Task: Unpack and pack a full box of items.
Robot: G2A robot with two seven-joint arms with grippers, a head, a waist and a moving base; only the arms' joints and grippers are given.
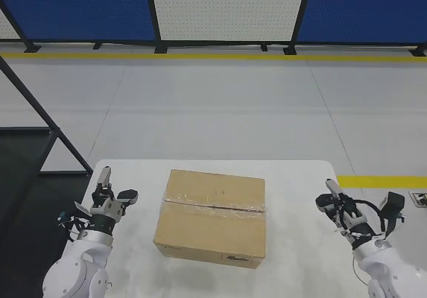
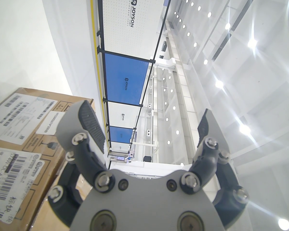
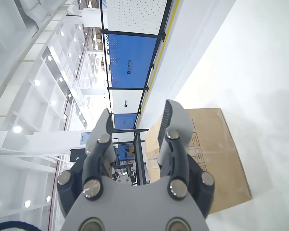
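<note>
i see my left gripper (image 1: 116,188) at 9 o'clock from the box (image 1: 213,216), clear of it, fingers spread wide and empty. the box sits shut and taped in the middle of the table (image 1: 291,177). my right gripper (image 1: 326,195) is at its 3 o'clock, fingers also parted, gripping nothing.

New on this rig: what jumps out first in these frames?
A closed, taped box sits mid-table. The left gripper and right gripper flank it, both open, empty and clear of it. White labels cover the box side facing the left gripper.
</note>
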